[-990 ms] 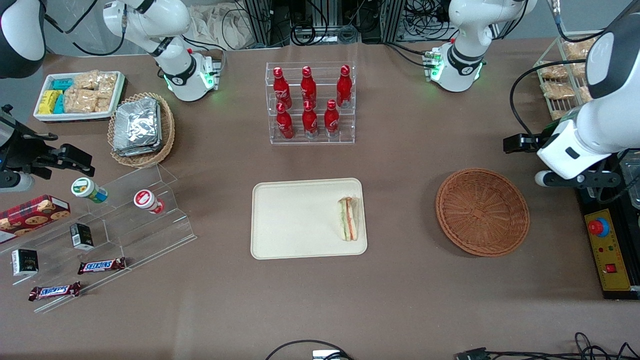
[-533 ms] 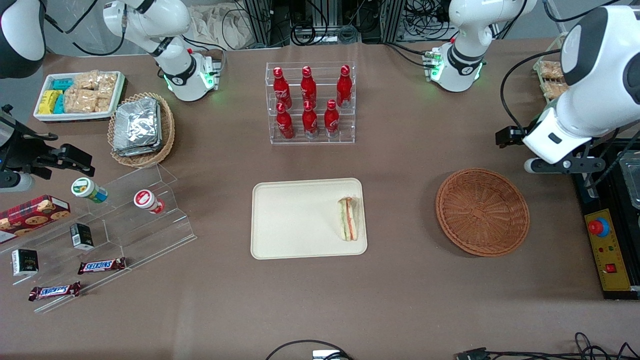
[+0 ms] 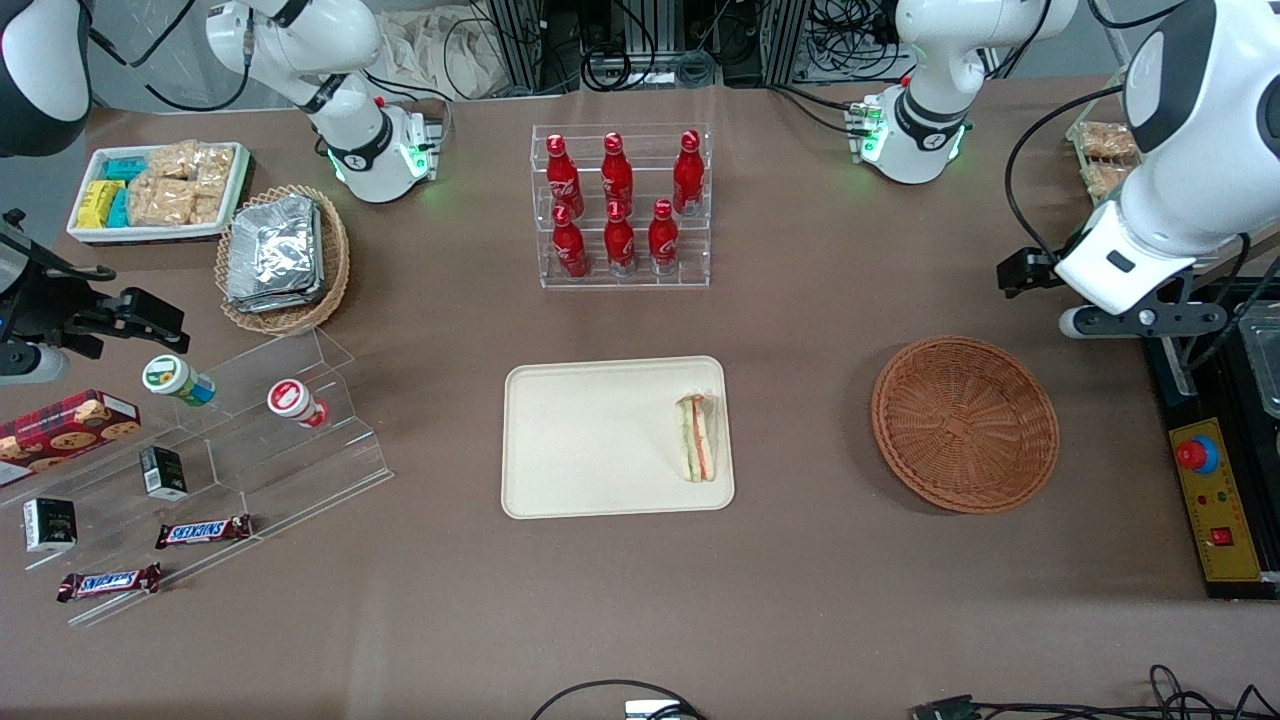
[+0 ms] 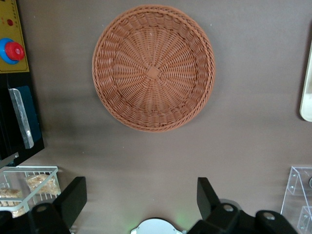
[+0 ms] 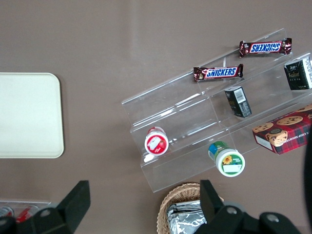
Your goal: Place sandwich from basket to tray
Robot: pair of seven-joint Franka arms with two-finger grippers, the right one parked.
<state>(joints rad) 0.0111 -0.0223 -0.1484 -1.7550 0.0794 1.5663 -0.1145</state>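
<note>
The sandwich (image 3: 697,437), a pale wedge with green and red filling, lies on the cream tray (image 3: 590,440) near the tray's edge toward the basket. The reddish-brown wicker basket (image 3: 930,400) (image 4: 117,97) holds nothing. My left gripper (image 3: 1140,324) (image 4: 140,192) hangs high over the table, a little farther from the front camera than the basket and toward the working arm's end. It is open, with only bare table between its black fingers (image 4: 73,197). A sliver of the tray (image 4: 307,92) shows in the left wrist view.
A clear rack of red bottles (image 3: 620,205) stands farther from the front camera than the tray. A yellow control box with a red button (image 3: 1215,500) lies beside the basket. A wire rack of snack packs (image 3: 1100,160) is near the arm. An acrylic stand (image 3: 250,440) with snacks lies toward the parked arm's end.
The left arm has swung and dipped slightly away from the front camera, near the basket. The sandwich, tray and basket have not moved.
</note>
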